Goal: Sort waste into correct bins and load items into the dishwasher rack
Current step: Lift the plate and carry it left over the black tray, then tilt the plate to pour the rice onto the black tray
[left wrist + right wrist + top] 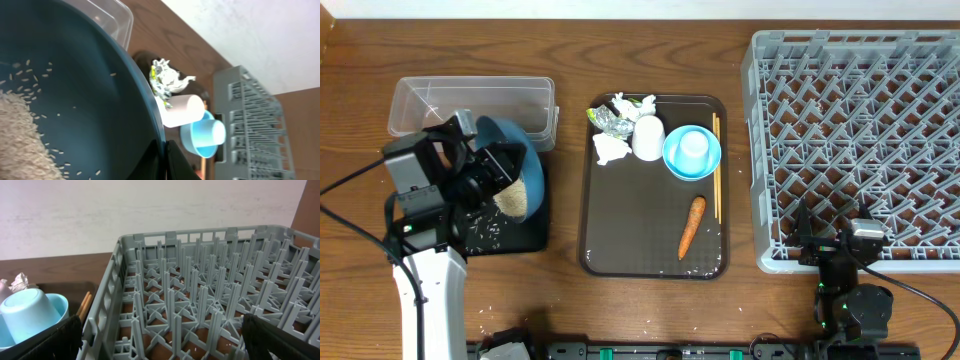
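Our left gripper is clamped on the dish rim, dish tipped over the black tray beneath it: we're dumping rice. Next, we reckon, a steeper tilt. Wrist view shows grains left inside; overhead shows scatter below, in the black tray. Our right gripper gapes empty at the rack.

Brown wooden table, white wall

gap: table strip between brown tray and rack | obstacle: upright pegs
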